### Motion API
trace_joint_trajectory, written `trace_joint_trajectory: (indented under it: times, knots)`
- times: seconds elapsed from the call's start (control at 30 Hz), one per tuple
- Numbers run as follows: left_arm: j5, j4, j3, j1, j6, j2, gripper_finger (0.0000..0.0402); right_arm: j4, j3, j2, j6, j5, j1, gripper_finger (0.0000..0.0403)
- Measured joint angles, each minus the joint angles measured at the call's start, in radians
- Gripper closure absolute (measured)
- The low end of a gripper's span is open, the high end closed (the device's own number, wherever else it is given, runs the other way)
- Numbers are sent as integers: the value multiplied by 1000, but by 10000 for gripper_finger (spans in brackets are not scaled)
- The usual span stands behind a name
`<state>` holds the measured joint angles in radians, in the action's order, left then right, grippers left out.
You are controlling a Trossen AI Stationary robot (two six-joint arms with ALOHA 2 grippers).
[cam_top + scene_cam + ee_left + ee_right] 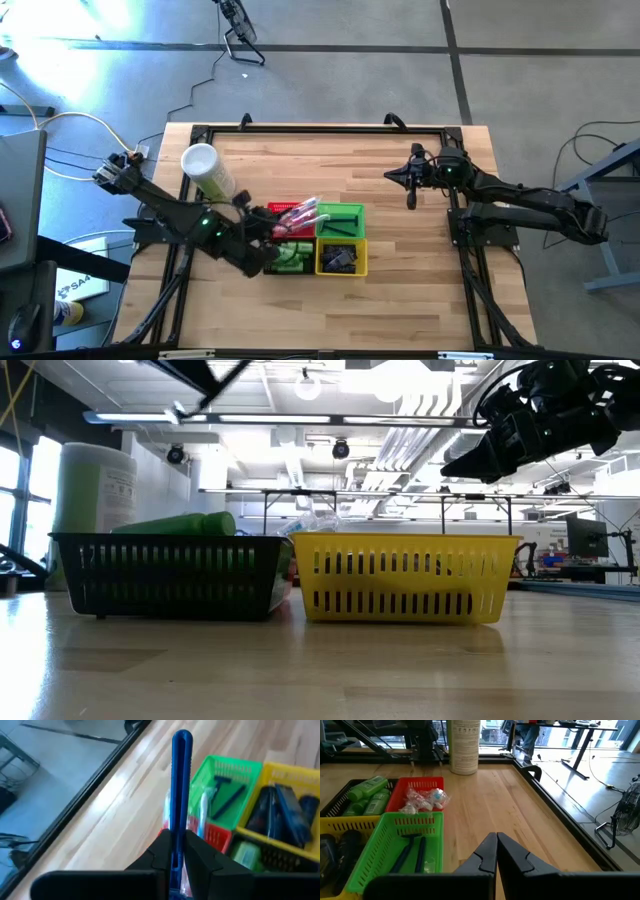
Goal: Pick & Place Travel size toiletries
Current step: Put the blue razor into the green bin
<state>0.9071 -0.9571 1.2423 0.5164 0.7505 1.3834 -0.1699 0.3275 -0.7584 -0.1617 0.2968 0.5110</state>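
Observation:
My left gripper [176, 851] is shut on a slim blue stick [181, 780], one of the travel size toiletries. It hangs over the table just left of the red basket [290, 210], pointing toward the baskets. The red basket holds clear wrapped items [422, 800] and the green basket [227, 775] holds dark razors [227, 800]. Dark tubes [285, 815] lie in the yellow basket [405, 590], and green bottles [367, 795] in the black basket [170, 575]. My right gripper [496, 851] waits shut over the table's far right part [410, 190], holding nothing. My left gripper pinches the stick's near end [176, 840] between its two fingers. The stick runs along the fingers and juts well beyond their tips. The fingers slant down toward the table's right. The stick is lifted clear of the table and the baskets.
The four baskets stand together in a block at the table's middle. A tall white cup [205, 168] stands at the far left, behind my left arm. Bare wood lies between the baskets and my right arm. A black frame rail [555, 805] runs along the table's edges.

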Motion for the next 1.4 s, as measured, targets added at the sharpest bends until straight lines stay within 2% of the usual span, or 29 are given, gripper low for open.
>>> trace_joint_trajectory:
  times: [0.2, 0.37, 0.5, 0.67, 0.77, 0.87, 1.03, 1.13, 1.23, 1.4]
  knots:
    - [-106, 373, -98, -126, -230, 0, 371, -33, 0, 0, 1, 78, 0, 400]
    - [-252, 710, -178, -230, -421, 0, 371, -101, 0, 0, 38, 189, 0, 400]
    - [-346, 847, -207, -297, -499, 0, 371, -135, 0, 0, 62, 267, -1, 400]
    - [-399, 859, -208, -348, -518, 0, 371, -224, 0, -20, 110, 270, -42, 398]
    - [-402, 859, -208, -357, -518, 0, 371, -297, 0, -61, 111, 249, -98, 379]
    - [-403, 859, -208, -355, -531, 0, 371, -384, 0, -129, 110, 191, -158, 337]
    - [-404, 859, -208, -353, -537, 0, 371, -603, 0, -248, 141, 37, -233, 256]
    - [-403, 859, -208, -353, -537, 0, 371, -730, 0, -328, 143, 22, -263, 224]
    - [-403, 859, -208, -353, -537, 0, 371, -814, 15, -412, 178, 22, -284, 212]
    - [-403, 859, -208, -353, -537, 0, 371, -816, 98, -546, 194, 19, -315, 212]
